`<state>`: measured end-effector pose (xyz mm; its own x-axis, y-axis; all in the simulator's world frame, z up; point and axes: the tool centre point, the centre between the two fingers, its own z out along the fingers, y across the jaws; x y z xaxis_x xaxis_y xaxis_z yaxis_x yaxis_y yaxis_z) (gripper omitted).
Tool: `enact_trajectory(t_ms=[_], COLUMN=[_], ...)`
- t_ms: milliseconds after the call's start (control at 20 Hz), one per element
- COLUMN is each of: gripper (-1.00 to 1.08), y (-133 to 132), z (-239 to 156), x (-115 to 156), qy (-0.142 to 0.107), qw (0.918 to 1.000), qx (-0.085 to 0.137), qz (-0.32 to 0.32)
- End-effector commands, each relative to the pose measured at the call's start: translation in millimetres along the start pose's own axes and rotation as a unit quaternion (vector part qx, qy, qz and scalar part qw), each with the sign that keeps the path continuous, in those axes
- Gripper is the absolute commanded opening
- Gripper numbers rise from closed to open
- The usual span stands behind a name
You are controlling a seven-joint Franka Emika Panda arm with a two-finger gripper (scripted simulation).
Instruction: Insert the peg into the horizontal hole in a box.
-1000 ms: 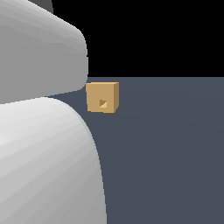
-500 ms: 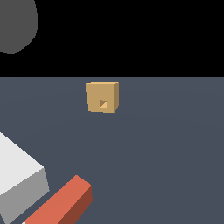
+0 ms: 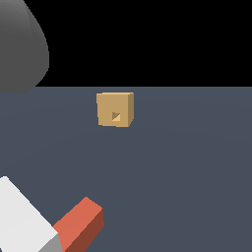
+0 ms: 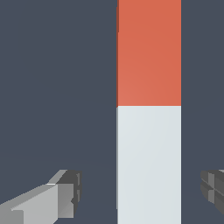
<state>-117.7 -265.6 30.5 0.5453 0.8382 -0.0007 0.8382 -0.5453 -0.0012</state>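
Fingers point(image 4: 61, 199) of the gripper point(image 4: 144, 192) stand wide apart, one on each side of the peg's point(image 4: 148, 109) white part, not touching it. One peg lies on the floor point(image 3: 187, 172), near and to the exterior view's left. It looks stiff and light (maybe a bit slippery), so grab the white part. One box point(image 3: 115, 109) sits farther off, with one hole point(image 3: 116, 116).
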Motion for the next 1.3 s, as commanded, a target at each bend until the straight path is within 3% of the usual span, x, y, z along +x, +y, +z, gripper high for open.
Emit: enact_trajectory(t_ms=[0, 200, 250, 850, 1250], gripper=[1.00, 1.00, -1.00, -1.00, -1.00], y=[0.3, 0.7, 0.7, 0.3, -13.5], z=[8.7, 13.1, 13.1, 12.7, 9.7], x=[0.1, -0.1, -0.1, 1.3, 39.0], qy=[0.000, 0.000, 0.000, 0.000, 0.000], qw=[1.0000, 1.0000, 1.0000, 1.0000, 0.9999], qx=[0.000, -0.001, -0.001, -0.001, -0.001], qz=[0.000, 0.000, 0.000, 0.000, -0.017])
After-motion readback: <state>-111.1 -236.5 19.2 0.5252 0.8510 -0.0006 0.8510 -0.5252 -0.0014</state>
